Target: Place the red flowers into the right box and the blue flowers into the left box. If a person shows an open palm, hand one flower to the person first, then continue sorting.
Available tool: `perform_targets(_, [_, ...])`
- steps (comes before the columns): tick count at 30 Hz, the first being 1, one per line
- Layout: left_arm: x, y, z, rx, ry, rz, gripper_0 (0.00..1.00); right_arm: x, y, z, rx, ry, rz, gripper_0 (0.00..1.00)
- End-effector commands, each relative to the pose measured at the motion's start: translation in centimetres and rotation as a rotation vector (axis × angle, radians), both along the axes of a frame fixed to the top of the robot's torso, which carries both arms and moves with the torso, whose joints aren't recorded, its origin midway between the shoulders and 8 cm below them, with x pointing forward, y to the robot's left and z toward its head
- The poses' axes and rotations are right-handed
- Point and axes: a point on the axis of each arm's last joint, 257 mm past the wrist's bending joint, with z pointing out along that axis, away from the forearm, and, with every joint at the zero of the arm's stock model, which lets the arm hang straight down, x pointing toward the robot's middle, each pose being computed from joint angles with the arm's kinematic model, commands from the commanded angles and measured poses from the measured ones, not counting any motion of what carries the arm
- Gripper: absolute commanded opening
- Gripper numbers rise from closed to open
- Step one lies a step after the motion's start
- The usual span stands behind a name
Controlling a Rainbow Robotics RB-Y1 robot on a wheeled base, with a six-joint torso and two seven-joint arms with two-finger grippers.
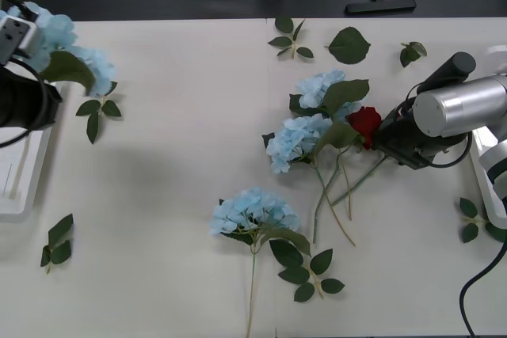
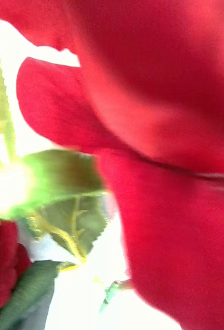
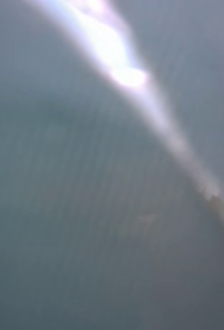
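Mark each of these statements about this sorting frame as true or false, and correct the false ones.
1. The right pincer is at the red rose in the cluster right of the table's centre. True.
2. Three blue hydrangeas lie on the open table. True: two in the cluster and one alone nearer the robot.
3. The lone hydrangea lies inside the left box. False: it lies on the bare table, far from that box.
4. The left arm is at the table's left edge, with a blue hydrangea beside it. True.
5. The rose is alone, apart from other flowers. False: it sits against the clustered hydrangeas' leaves.
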Motion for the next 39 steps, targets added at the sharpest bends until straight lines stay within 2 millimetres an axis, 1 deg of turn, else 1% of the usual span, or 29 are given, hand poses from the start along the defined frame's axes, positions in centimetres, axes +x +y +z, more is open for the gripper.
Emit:
perform_targets(1, [1.5, 7.7, 4.7, 0.152, -0.003, 0.055, 0.0, 1.9, 1.8, 2.1, 0.013, -0.046, -0.007, 0.47])
perform_targets(2, [1.7, 9.5, 4.7, 0.167, 0.008, 0.082, 0.0, 1.9, 1.8, 2.1, 0.009, -0.048, -0.005, 0.42])
perform_targets(3, [1.7, 10.6, 4.7, 0.179, 0.015, 0.099, 0.0, 2.0, 1.8, 2.2, 0.008, -0.048, -0.006, 0.37])
perform_targets(4, [1.9, 12.5, 4.8, 0.205, 0.023, 0.129, 0.0, 1.9, 1.6, 2.1, 0.005, -0.047, -0.009, 0.29])
perform_targets(6, [2.2, 15.8, 5.1, 0.26, 0.028, 0.177, 0.0, 1.9, 1.6, 2.0, 0.0, -0.048, -0.008, 0.24])
perform_targets(7, [2.2, 16.6, 5.3, 0.271, 0.03, 0.192, 0.0, 1.9, 1.6, 2.0, -0.004, -0.048, -0.007, 0.22])
perform_targets(8, [2.2, 18.3, 5.3, 0.284, 0.041, 0.227, 0.0, 1.9, 1.5, 2.0, -0.008, -0.049, -0.005, 0.18])
perform_targets(10, [2.3, 20.4, 5.3, 0.296, 0.054, 0.262, 0.0, 2.0, 1.4, 1.9, -0.016, -0.051, -0.004, 0.11])
perform_targets(12, [2.1, 23.1, 5.0, 0.305, 0.076, 0.309, 0.0, 2.0, 1.3, 1.7, -0.025, -0.053, -0.002, 0.01])
perform_targets(14, [1.9, 26.3, 5.3, 0.338, 0.084, 0.363, 0.0, 2.2, 1.2, 1.3, -0.028, -0.058, -0.003, 0.0])
perform_targets(15, [1.9, 27.4, 5.3, 0.352, 0.085, 0.38, 0.0, 2.3, 1.1, 1.2, -0.026, -0.06, -0.005, 0.0])
perform_targets(16, [2.0, 28.2, 5.4, 0.36, 0.082, 0.387, 0.0, 2.3, 1.0, 1.1, -0.025, -0.06, -0.008, 0.0])
perform_targets(18, [2.0, 30.3, 5.2, 0.379, 0.08, 0.406, 0.0, 2.4, 1.2, 1.2, -0.025, -0.059, -0.005, 0.0])
perform_targets(21, [2.0, 32.7, 4.6, 0.41, 0.074, 0.405, 0.0, 2.6, 0.9, 2.0, -0.023, -0.056, -0.011, 0.0])
perform_targets(22, [2.0, 33.0, 4.4, 0.412, 0.075, 0.405, 0.0, 2.6, 0.8, 2.1, -0.019, -0.054, -0.013, 0.0])
perform_targets(23, [1.9, 33.6, 4.1, 0.415, 0.074, 0.413, 0.0, 2.5, 0.2, 2.8, -0.014, -0.046, -0.023, 0.0])
perform_targets(24, [1.7, 34.0, 4.0, 0.415, 0.079, 0.42, 0.01, 2.5, 0.1, 3.2, -0.006, -0.041, -0.019, 0.0])
perform_targets(25, [1.7, 34.0, 3.9, 0.413, 0.081, 0.421, 0.01, 2.5, -0.2, 3.5, -0.001, -0.038, -0.013, 0.0])
perform_targets(26, [1.6, 34.0, 3.8, 0.414, 0.083, 0.421, 0.05, 2.5, -1.0, 4.5, 0.004, -0.033, -0.007, 0.0])
perform_targets(27, [1.5, 34.1, 3.8, 0.416, 0.085, 0.423, 0.17, 2.6, -1.9, 5.6, 0.006, -0.033, 0.011, 0.0])
perform_targets(28, [1.5, 34.1, 3.8, 0.421, 0.086, 0.422, 0.25, 2.5, -2.4, 6.1, 0.003, -0.031, 0.021, 0.0])
perform_targets(29, [1.3, 34.3, 3.7, 0.443, 0.096, 0.425, 0.42, 2.2, -4.0, 7.3, -0.013, -0.025, 0.058, 0.0])
perform_targets(31, [1.3, 34.4, 3.6, 0.457, 0.102, 0.424, 0.55, 1.8, -6.1, 8.6, -0.039, -0.016, 0.091, 0.0])
perform_targets(32, [1.3, 34.4, 3.6, 0.461, 0.101, 0.426, 0.67, 1.3, -7.7, 9.4, -0.066, -0.009, 0.13, 0.0])
perform_targets(35, [1.3, 34.4, 3.4, 0.458, 0.104, 0.427, 0.78, 0.5, -11.3, 11.2, -0.134, -0.002, 0.186, 0.0])
perform_targets(37, [1.3, 34.2, 3.3, 0.443, 0.104, 0.423, 0.82, 0.0, -14.4, 12.8, -0.202, -0.003, 0.23, 0.0])
perform_targets(38, [1.5, 34.0, 3.1, 0.435, 0.102, 0.419, 0.83, -0.2, -15.5, 13.2, -0.227, -0.002, 0.244, 0.0])
perform_targets(39, [1.5, 33.8, 3.0, 0.426, 0.103, 0.417, 0.84, -0.2, -16.8, 14.1, -0.256, -0.008, 0.261, 0.0])
